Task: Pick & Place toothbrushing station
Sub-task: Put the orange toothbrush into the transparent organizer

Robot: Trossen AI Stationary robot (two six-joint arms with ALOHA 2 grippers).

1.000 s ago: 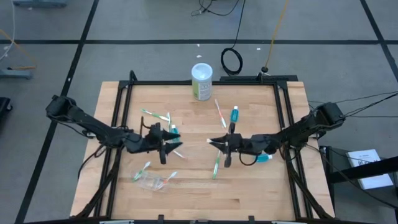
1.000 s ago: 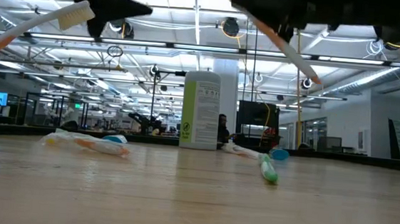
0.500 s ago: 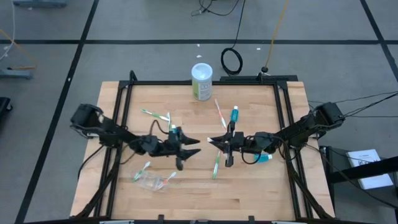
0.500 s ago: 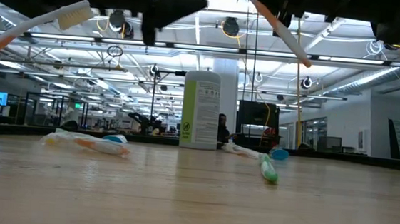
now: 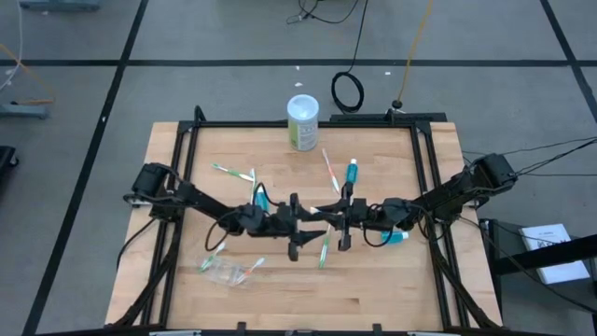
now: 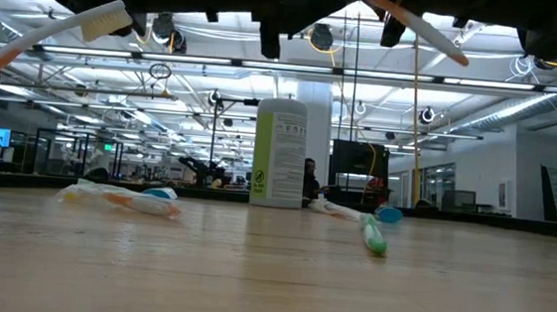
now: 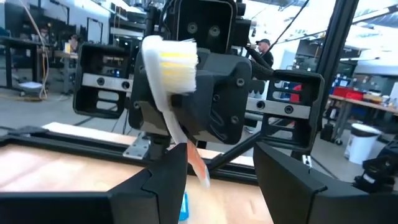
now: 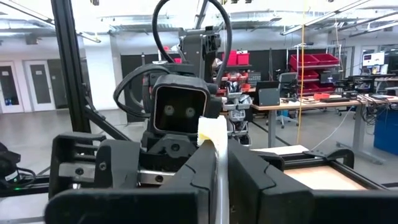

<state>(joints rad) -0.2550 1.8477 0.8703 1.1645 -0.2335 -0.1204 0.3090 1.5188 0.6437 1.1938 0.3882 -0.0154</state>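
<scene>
Toothbrush (image 5: 324, 211), white with orange handle: you had it pinched between the closed fingers of your right gripper (image 5: 333, 214), raised above mid-table, bristle head pointing toward the left arm. Your left gripper (image 5: 305, 222) faced it just beside the head, fingers spread, not touching, grasping nothing. Green toothbrush (image 5: 325, 248) lay on the wood directly beneath the pair. Teal tube (image 5: 351, 172) lay near, toward the canister (image 5: 302, 122) at the far edge. Clear cup (image 5: 225, 271) stood upright near your front-left corner.
</scene>
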